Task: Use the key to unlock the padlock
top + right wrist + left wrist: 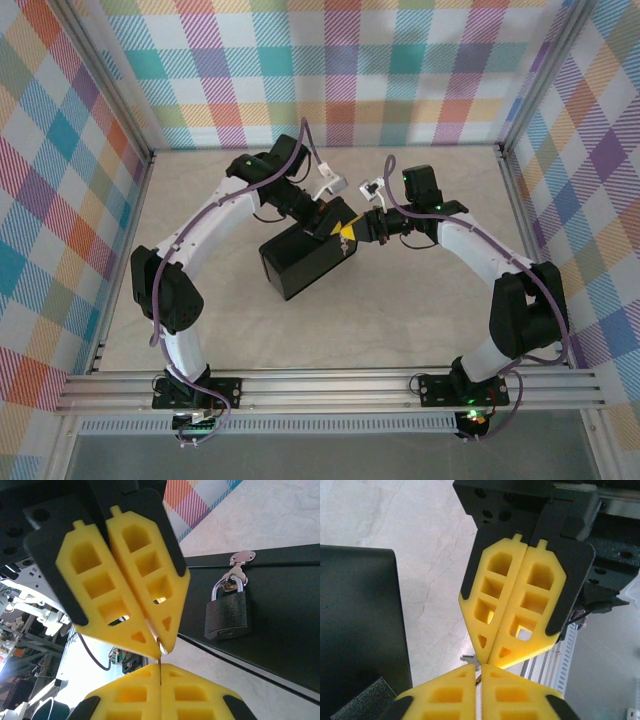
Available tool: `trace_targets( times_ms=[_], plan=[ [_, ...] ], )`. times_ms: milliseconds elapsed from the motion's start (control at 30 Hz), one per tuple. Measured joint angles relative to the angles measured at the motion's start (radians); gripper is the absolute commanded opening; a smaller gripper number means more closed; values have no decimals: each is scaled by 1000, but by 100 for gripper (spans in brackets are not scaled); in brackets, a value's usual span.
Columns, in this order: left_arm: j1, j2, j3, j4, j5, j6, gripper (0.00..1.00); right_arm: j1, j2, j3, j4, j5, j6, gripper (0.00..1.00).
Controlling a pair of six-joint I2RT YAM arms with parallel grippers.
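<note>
– While both arms reach inward over the table (400,330), how do the claws stand?
– Tip to tip, just beside the black box (300,268). Left gripper (150,625): its yellow fingers are nearly shut, with a narrow gap still between them. Right gripper (492,650): its fingers are closed flat against each other.
– And the key?
– Left wrist view: the key (478,678), a thin pale sliver, seems to be pinched at the very tip of the right gripper's seam, pointing toward the left gripper's tips. The detail is too small to be certain. Whether the left fingers also touch it cannot be told.
– Where is the padlock?
– Right wrist view: the padlock (227,615), with a dark textured body, hangs upright by its silvery shackle from a metal hasp (241,558) at the upper edge of the box's side wall. Both legs of the shackle enter the body. The padlock lies to the right of both claws in that view, apart from them and touched by neither
</note>
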Motion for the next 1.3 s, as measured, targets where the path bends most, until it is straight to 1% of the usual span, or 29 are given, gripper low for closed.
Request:
trace_targets(
  times_ms=[33,367,400,467,533,633,767,933,1067,1200,1300],
  plan=[
    [0,0,0,0,1,5,0,0,1,0,0,-3,0,0],
    [1,0,-13,16,16,-2,0,-5,2,0,-1,-17,8,0],
    [2,-2,-21,30,19,-9,0,-7,3,0,-1,-14,11,1],
    [4,-4,-36,55,24,-28,0,-13,3,-5,4,-13,23,9],
    [13,-10,-55,85,31,-53,0,-19,3,-11,15,-13,36,14],
    [19,-15,-76,113,41,-85,0,-27,3,-14,34,-16,58,24],
    [40,-15,-85,132,40,-111,0,-37,3,-15,64,-22,68,28],
    [61,-15,-87,150,39,-136,0,-48,2,-26,103,-15,109,37],
    [72,-19,-92,165,42,-151,0,-56,1,-107,252,-1,232,46],
    [73,-34,-92,165,47,-157,0,-57,2,-209,445,20,402,47],
    [73,-41,-92,166,51,-158,0,-57,6,-240,579,24,501,47]
  ],
)
